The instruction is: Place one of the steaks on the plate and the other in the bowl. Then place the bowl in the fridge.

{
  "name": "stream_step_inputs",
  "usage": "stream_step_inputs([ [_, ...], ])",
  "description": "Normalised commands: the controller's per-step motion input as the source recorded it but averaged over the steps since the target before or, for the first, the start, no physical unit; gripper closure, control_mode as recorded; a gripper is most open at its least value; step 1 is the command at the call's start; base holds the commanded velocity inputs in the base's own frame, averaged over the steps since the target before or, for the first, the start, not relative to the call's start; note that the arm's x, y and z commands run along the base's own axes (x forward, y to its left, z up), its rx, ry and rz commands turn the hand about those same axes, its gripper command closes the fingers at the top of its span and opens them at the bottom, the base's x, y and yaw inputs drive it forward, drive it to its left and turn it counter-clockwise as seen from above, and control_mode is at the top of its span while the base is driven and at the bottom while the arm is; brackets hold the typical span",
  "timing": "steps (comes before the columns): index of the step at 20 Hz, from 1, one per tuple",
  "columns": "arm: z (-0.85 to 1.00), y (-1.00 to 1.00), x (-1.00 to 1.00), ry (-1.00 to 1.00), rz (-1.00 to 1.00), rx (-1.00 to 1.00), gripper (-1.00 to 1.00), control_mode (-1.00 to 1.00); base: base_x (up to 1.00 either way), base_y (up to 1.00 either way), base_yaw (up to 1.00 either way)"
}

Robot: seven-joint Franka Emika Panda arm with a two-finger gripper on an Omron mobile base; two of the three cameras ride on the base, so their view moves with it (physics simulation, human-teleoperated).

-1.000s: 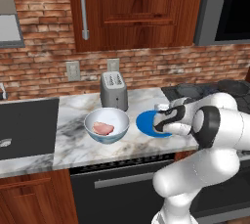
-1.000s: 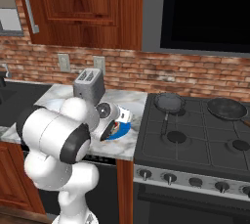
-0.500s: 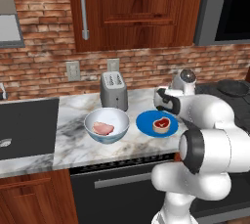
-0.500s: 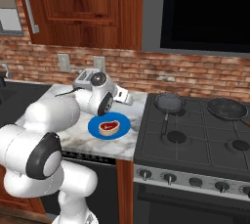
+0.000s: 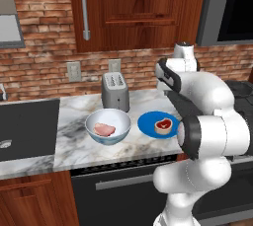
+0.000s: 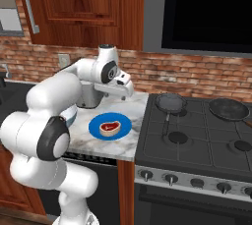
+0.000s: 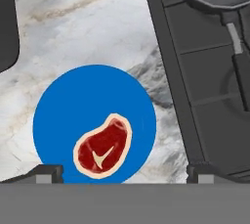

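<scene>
Along the brick wall: marble tabletop [image 5: 74, 143], with a black sink [image 5: 27, 129] set in toward its left end and a black stove [image 6: 197, 135] butting against its right edge. Above it, dark wood cabinets [image 5: 133, 10].

White arm [image 5: 207, 121] arched high over the right part of the tabletop, hand well clear of the surface. Gripper [image 7: 124, 176] spread wide, holding nothing, its two dark tips low in the hand view on either side of the plate's near rim.

Grey toaster [image 5: 114, 91] at the back edge, just behind the bowl. Bowl [image 5: 108, 126] near the front edge, toward the middle, with the pale pink steak [image 5: 105, 130] lying inside. Blue plate [image 5: 158, 124] just right of the bowl, apart from it, near the tabletop's right edge; dark red steak [image 5: 164, 125] with a whitish rim lying flat on it, off centre. Bare marble open in front of and behind the plate, and between bowl and sink.

Left base view alone: pale steak, whole bowl. Right base view: two black frying pans [image 6: 170, 103] [image 6: 229, 108] on the rear burners, bowl mostly hidden behind the arm. Hand view: plate [image 7: 93, 115] from above, bare blue around the steak [image 7: 103, 145], stove edge close beside.
</scene>
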Motion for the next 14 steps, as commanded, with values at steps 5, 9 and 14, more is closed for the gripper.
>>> stream_step_inputs([
  [5, -0.53, 0.00, -0.37, 0.00, 0.00, 0.12, -1.00, -1.00, 0.00, 0.00, 0.00],
  [9, -0.06, 0.16, -0.23, 0.00, -0.01, 0.01, -1.00, -1.00, 0.00, 0.00, 0.00],
  [14, 0.16, 0.28, -0.47, 0.00, -0.03, -0.01, -1.00, -1.00, 0.00, 0.00, 0.00],
])
